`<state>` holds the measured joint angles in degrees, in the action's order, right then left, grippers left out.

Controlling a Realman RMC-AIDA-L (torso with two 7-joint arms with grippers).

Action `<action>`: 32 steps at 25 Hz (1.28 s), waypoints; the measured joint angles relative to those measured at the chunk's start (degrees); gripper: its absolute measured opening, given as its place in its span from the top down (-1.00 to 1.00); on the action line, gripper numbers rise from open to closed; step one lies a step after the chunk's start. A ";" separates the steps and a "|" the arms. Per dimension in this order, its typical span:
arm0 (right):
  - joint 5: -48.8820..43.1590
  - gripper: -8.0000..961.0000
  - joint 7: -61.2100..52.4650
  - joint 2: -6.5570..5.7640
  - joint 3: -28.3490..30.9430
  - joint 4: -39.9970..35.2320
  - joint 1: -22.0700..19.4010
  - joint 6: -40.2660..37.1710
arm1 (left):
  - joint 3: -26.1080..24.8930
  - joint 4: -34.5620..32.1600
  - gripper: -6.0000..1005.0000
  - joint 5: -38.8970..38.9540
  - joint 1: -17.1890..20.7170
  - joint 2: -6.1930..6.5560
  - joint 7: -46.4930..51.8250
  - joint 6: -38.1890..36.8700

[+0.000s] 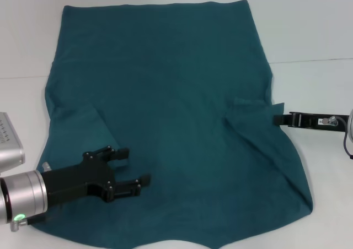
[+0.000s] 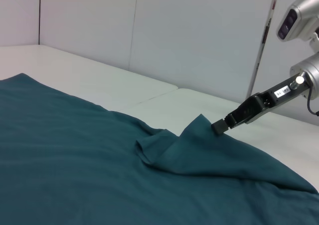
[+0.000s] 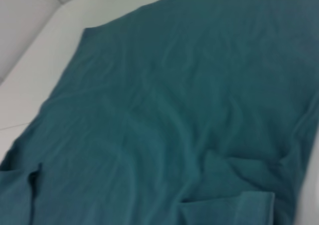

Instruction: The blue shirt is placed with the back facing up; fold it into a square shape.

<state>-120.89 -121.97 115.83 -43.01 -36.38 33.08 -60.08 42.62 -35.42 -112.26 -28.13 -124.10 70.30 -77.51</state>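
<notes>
While flat, one blue shirt (image 1: 165,106) lies.

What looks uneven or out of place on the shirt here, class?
The blue shirt lies mostly flat, but its right sleeve is bunched where the right gripper pinches it. The left gripper hovers open above the left side.
</notes>
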 joint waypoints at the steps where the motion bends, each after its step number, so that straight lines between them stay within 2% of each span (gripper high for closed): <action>1: 0.29 0.99 0.15 0.00 -0.01 0.00 0.08 -0.54 | -0.01 0.00 -0.77 0.03 0.00 0.00 0.00 0.00; 5: 0.54 0.96 0.57 0.34 -0.47 -0.01 0.60 -1.72 | -0.08 0.00 -0.77 0.09 0.02 0.01 0.00 0.00; 19: 0.47 0.80 2.54 2.88 -1.85 0.48 3.59 -3.84 | -0.26 0.00 -0.77 0.12 0.22 -0.02 -0.26 0.65; 26: 0.41 0.71 2.53 3.01 -5.47 0.70 3.64 -5.49 | -0.25 0.00 -0.77 0.12 0.35 -0.09 -0.30 0.88; 32: 0.74 0.64 2.47 2.40 -5.88 0.11 3.49 -10.82 | -0.26 0.00 -0.77 0.12 0.36 -0.09 -0.34 0.88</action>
<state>-120.15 -119.50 118.23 -48.89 -36.27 36.57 -70.90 42.36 -35.42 -112.14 -27.77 -124.19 69.96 -76.63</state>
